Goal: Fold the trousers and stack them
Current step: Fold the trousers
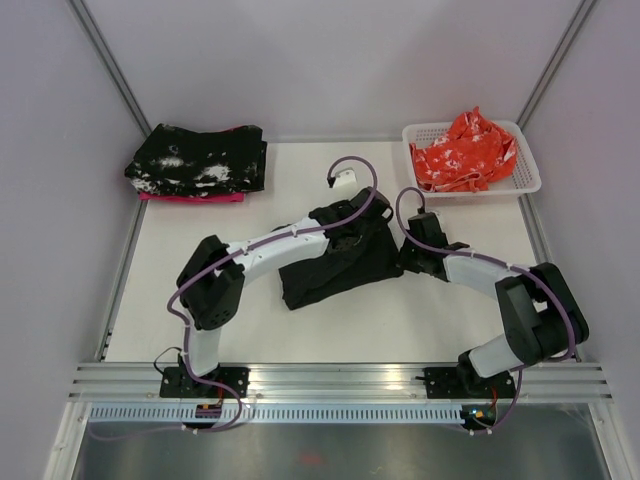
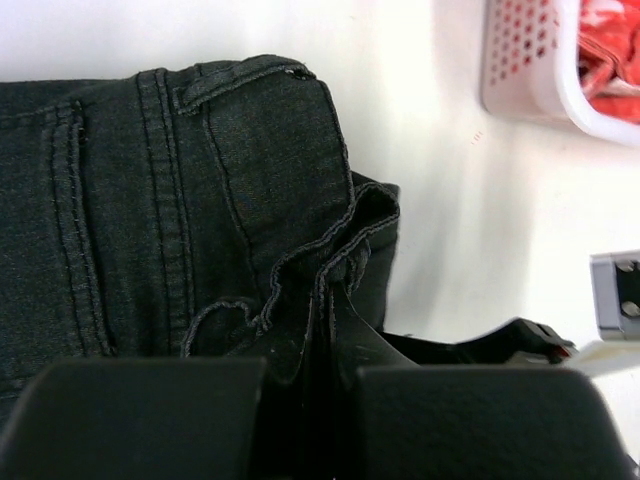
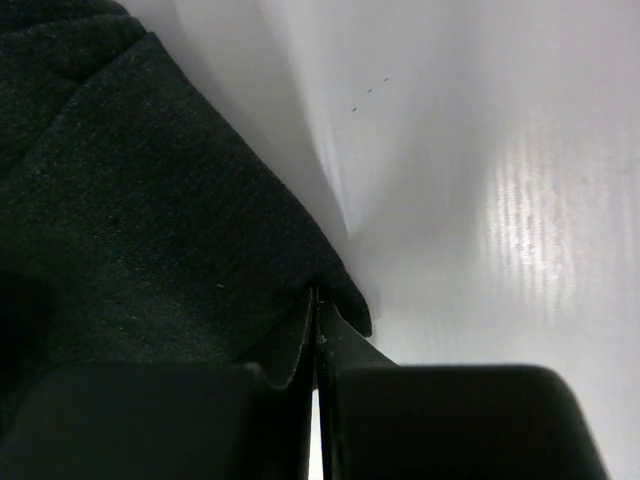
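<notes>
Pinching a bunched, stitched edge of the trousers [image 2: 150, 200], the left gripper [image 2: 322, 320] has its fingers pressed together on the cloth, with double seams and what looks like a pocket or waistband line running away from it. The right gripper [image 3: 316, 325] is likewise closed, nipping the outermost corner of the same black cloth [image 3: 130, 200] just above the white table [image 3: 500, 200].

From the top camera, the trousers [image 1: 325, 278] lie as a partly folded dark bundle at the middle of the table [image 1: 440, 320]. Their long axis runs on a diagonal from the near left to the far right. The left gripper [image 1: 368, 222] holds the far-right end, and the right gripper [image 1: 407, 262] grips the right-hand edge just beside it, so both wrists crowd that one end.

Far left sits a folded stack [image 1: 200, 165]: black cloth speckled with white on top, a pink-red layer under it. At the far right corner stands a white perforated basket [image 1: 525, 182] holding crumpled orange-red cloth with small white print [image 1: 465, 150]. A small white part of the left arm shows beyond the trousers, at the end of a loop of purple cable. In the left wrist view the basket [image 2: 525, 70] is well apart from the trousers.
</notes>
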You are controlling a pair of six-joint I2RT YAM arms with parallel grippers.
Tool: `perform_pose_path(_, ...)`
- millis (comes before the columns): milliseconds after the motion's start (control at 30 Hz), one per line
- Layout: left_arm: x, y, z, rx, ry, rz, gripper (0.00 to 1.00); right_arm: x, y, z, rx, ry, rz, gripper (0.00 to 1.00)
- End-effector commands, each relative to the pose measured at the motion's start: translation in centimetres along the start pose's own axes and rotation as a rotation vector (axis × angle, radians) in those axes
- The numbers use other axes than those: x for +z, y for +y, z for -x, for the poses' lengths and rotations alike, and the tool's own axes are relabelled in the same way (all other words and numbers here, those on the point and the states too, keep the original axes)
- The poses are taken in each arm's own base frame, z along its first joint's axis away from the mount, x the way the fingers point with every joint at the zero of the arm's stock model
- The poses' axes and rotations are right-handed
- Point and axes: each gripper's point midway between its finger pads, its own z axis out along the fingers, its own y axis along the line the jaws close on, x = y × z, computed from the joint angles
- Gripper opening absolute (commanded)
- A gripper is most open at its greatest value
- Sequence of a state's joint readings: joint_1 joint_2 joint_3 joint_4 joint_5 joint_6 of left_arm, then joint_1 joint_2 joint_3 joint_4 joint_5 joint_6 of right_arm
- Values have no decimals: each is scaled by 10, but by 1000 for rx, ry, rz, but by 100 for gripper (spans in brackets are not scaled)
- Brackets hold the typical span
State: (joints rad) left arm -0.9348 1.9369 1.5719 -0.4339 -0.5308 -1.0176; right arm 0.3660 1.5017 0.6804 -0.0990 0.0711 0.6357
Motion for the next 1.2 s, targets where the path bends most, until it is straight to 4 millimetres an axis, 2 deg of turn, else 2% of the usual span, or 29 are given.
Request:
perform_pose_path(0, -11, -57, -6, -77, -11, -165, 2, -4, 22, -24, 47, 96, 125, 0)
perform_pose_path(100, -8, -60, -18, -67, 21, -171, 2, -19, 32, -32, 66, 131, 195, 0)
perform_pose_path(200, -10, -50, -21, -39, 22, -136, 2, -33, 38, -37, 101, 141, 245, 0)
perform_pose_path(300, -7, -38, -25, -9, 17, -106, 3, -44, 35, -40, 106, 148, 238, 0)
perform_pose_path(400, -4, -49, -33, 30, 47, -162, 10, -52, 33, -42, 98, 155, 232, 0)
perform_pose_path(433, -6, -58, -40, 41, 89, -209, 19, -54, 31, -37, 84, 136, 218, 0)
perform_pose_path(500, -14, -68, -39, 65, 117, -251, 40, -57, 22, -39, 68, 147, 169, 0)
perform_pose_path(533, -20, -71, -39, 72, 133, -264, 58, -61, 23, -31, 45, 131, 159, 0)
perform_pose_path(567, -25, -64, -39, 90, 145, -245, 67, -62, 19, -26, 37, 115, 130, 0)
perform_pose_path(600, -37, -64, -27, 87, 128, -257, 73, -65, 15, -29, 27, 133, 105, 0)
perform_pose_path(633, -38, -53, -22, 88, 109, -228, 79, -71, 18, -20, 11, 116, 110, 0)
perform_pose_path(667, -42, -46, -15, 88, 94, -210, 80, -75, 15, -21, 5, 131, 88, 0)
perform_pose_path(700, -52, -43, 0, 73, 66, -215, 81, -79, 16, -19, -1, 129, 92, 0)
perform_pose_path(733, -46, -24, 9, 58, 51, -167, 82, -86, 21, -12, -4, 107, 109, 0)
perform_pose_path(800, -45, -2, 21, 17, 52, -132, 82, -95, 21, -10, -12, 99, 116, 0)
perform_pose_path(833, -45, 21, 33, -16, 56, -109, 82, -103, 24, -4, -13, 72, 131, 0)
perform_pose_path(867, -46, 32, 39, -37, 56, -105, 82, -108, 25, -1, -24, 62, 137, 1)
perform_pose_path(900, -49, 37, 46, -64, 54, -131, 82, -111, 26, 4, -31, 37, 143, 5)
perform_pose_path(933, -53, 62, 55, -92, 40, -118, 82, -116, 30, 11, -40, 7, 167, 8)
perform_pose_path(967, -55, 72, 58, -83, 30, -132, 82, -118, 34, 18, -64, -25, 186, 12)
perform_pose_path(1000, -55, 74, 72, -97, -6, -186, 83, -119, 37, 21, -74, -38, 198, 24)
perform_pose_path(1067, -53, 106, 57, -57, 7, -163, 83, -120, 49, 33, -95, -61, 234, 39)
perform_pose_path(1100, -50, 119, 50, -43, 21, -134, 82, -119, 54, 35, -113, -57, 246, 53)
perform_pose_path(1133, -44, 141, 37, -37, 56, -87, 81, -116, 65, 42, -127, -47, 265, 58)
perform_pose_path(1167, -41, 152, 24, -25, 85, -75, 78, -111, 76, 50, -157, -50, 271, 62)
